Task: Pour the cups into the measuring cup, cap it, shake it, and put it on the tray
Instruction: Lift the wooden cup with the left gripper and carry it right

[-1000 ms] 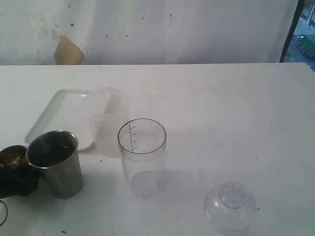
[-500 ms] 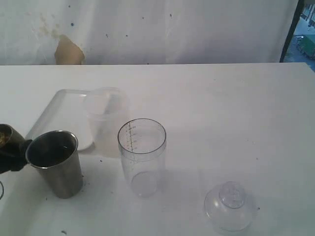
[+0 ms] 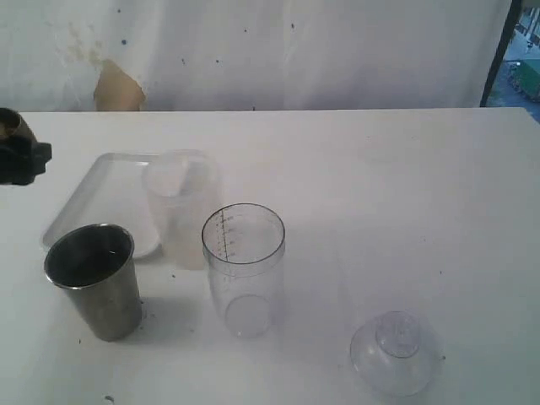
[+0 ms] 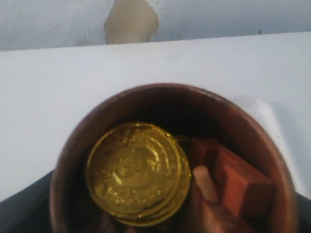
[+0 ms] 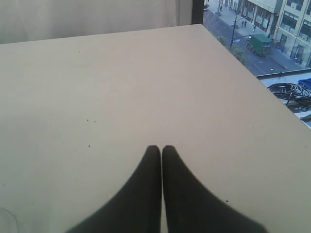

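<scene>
White table (image 3: 380, 186): flat, matte top filling most of the exterior view, marked with a few small dark specks (image 3: 440, 272). 1 frosted translucent tub (image 3: 179, 211) stands upright on it, left of centre. Rear wall (image 3: 295, 51): white and stained, with 1 tan patch (image 3: 116, 89) of missing paint just above the table's far edge. Dark window frame (image 3: 498, 51) at the far right. Beyond the table's corner, in the right wrist view: street (image 5: 228, 17), buildings (image 5: 286, 19), 1 green truck (image 5: 259, 42), coiled black cables (image 5: 289, 90).
</scene>
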Available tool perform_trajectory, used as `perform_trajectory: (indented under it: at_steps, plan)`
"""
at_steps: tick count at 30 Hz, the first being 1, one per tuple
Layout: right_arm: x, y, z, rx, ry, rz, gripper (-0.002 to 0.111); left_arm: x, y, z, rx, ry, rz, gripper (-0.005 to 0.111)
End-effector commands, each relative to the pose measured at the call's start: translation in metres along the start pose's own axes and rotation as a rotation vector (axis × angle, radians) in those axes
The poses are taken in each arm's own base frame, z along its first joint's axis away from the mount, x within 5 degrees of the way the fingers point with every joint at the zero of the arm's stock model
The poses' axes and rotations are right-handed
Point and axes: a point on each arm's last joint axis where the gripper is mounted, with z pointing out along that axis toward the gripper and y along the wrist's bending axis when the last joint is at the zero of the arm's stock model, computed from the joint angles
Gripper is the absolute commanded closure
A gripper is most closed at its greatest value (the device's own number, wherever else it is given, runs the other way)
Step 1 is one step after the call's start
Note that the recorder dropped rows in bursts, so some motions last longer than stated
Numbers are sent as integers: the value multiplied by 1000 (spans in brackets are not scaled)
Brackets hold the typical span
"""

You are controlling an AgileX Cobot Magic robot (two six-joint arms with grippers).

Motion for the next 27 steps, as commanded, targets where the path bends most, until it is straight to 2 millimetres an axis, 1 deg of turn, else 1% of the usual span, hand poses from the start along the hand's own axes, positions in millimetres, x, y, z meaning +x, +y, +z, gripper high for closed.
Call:
perform_trajectory:
  at_steps: [1, 5, 8, 12, 16, 20, 23, 27]
  plan:
    - [0, 0, 0, 5, -10, 2, 107, -39, -21, 3, 101, -82, 48, 107]
    - [0, 0, 0, 5, -10, 2, 107, -67, -50, 3, 202, -147, 97, 107]
    - [0, 0, 0, 5, -10, 2, 107, -80, -77, 0, 319, -189, 169, 107]
    - [0, 0, 0, 5, -10, 2, 107, -88, -113, -8, 479, -210, 270, 107]
    - [0, 0, 0, 5, -10, 2, 107, -91, -142, -15, 577, -194, 419, 107]
    - [0, 0, 0, 5, -10, 2, 107, -101, -156, -24, 668, -193, 526, 107]
    - [0, 0, 0, 5, -10, -21, 107, -113, -160, -30, 719, -172, 469, 107]
    - [0, 0, 0, 5, -10, -8, 107, -120, -167, -34, 829, -187, 469, 107]
